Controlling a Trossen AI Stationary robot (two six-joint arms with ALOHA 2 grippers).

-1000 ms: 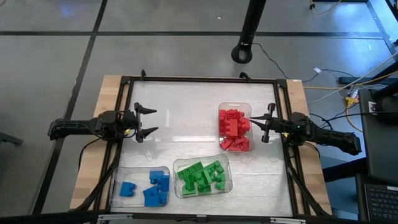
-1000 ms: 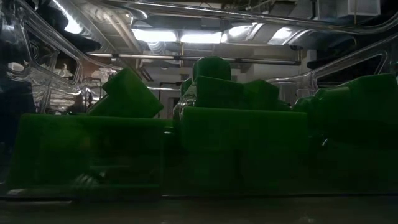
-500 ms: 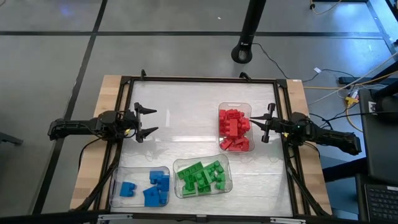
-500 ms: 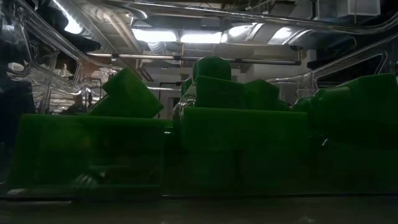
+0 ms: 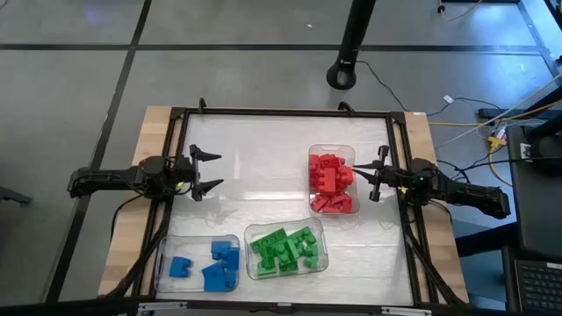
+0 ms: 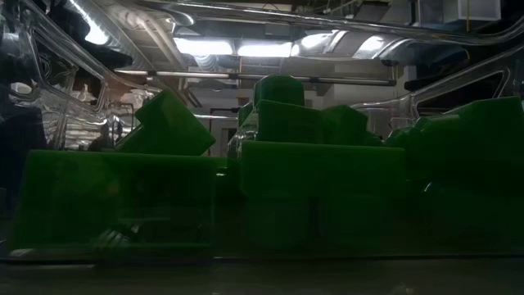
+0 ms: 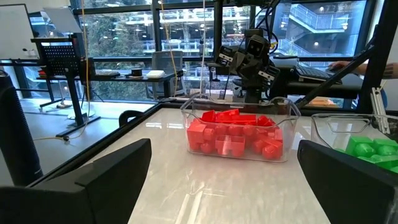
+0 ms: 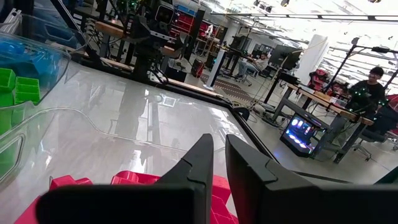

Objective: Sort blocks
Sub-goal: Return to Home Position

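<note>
The blocks lie sorted in three clear trays: red ones (image 5: pixel 331 182) right of the middle, green ones (image 5: pixel 284 248) at the near middle, blue ones (image 5: pixel 206 266) at the near left. My left gripper (image 5: pixel 209 170) stands open and level at the table's left edge, pointing toward the red tray (image 7: pixel 235 134), nothing between its fingers. My right gripper (image 5: pixel 376 173) is shut and level at the right edge, its fingertips just beside the red tray's right wall; the red blocks (image 8: pixel 134 180) show below its fingers. The low view is filled by green blocks (image 6: pixel 319 176).
A dark metal frame (image 5: pixel 281 112) runs around the white tabletop. The far left and the middle left of the table (image 5: pixel 255 167) hold no objects. People sit at desks in the room beyond (image 8: pixel 373 81).
</note>
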